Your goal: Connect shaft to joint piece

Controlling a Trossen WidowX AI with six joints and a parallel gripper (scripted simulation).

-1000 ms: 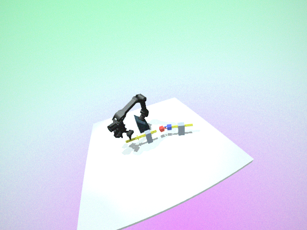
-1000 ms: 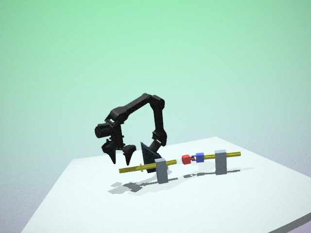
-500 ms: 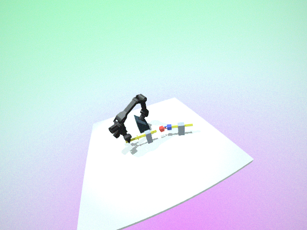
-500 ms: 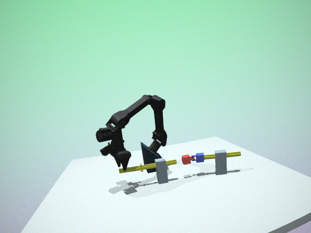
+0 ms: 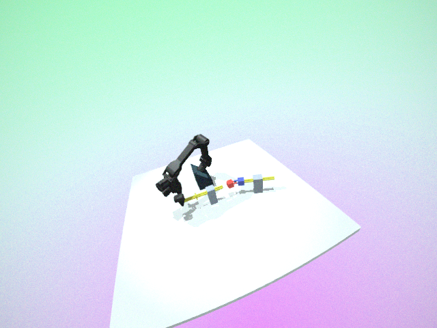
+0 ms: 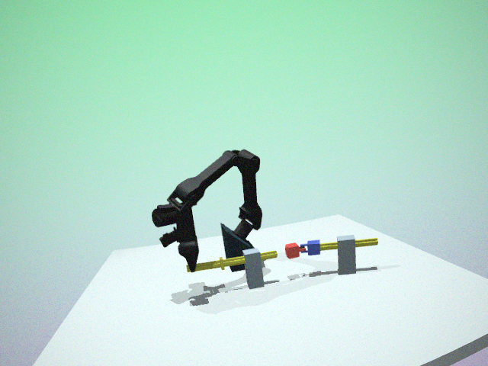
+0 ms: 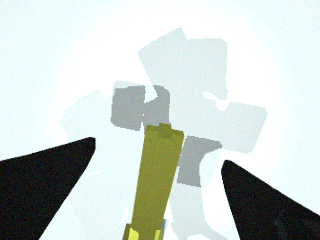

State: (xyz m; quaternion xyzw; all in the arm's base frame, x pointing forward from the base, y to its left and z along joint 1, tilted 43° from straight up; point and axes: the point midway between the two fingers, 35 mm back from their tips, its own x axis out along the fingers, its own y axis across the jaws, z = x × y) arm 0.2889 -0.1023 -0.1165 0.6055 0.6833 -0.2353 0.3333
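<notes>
Two fingers of the gripper [image 5: 180,203] [image 6: 192,270] [image 7: 159,150] stand apart, unloaded, astride the second shaft's [image 5: 203,194] [image 6: 236,261] [image 7: 157,185] outer end, apparently for pushing; its inner end lies short of the red joint piece [image 5: 230,183] [image 6: 292,250], presumably already aligned.

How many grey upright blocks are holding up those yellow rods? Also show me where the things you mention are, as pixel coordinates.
2. One grey block [image 5: 212,197] [image 6: 254,271] carries the rod by the arm's claw; the other grey block [image 5: 258,185] [image 6: 346,256] carries the rod with the blue piece [image 5: 241,181] [image 6: 313,247].
</notes>
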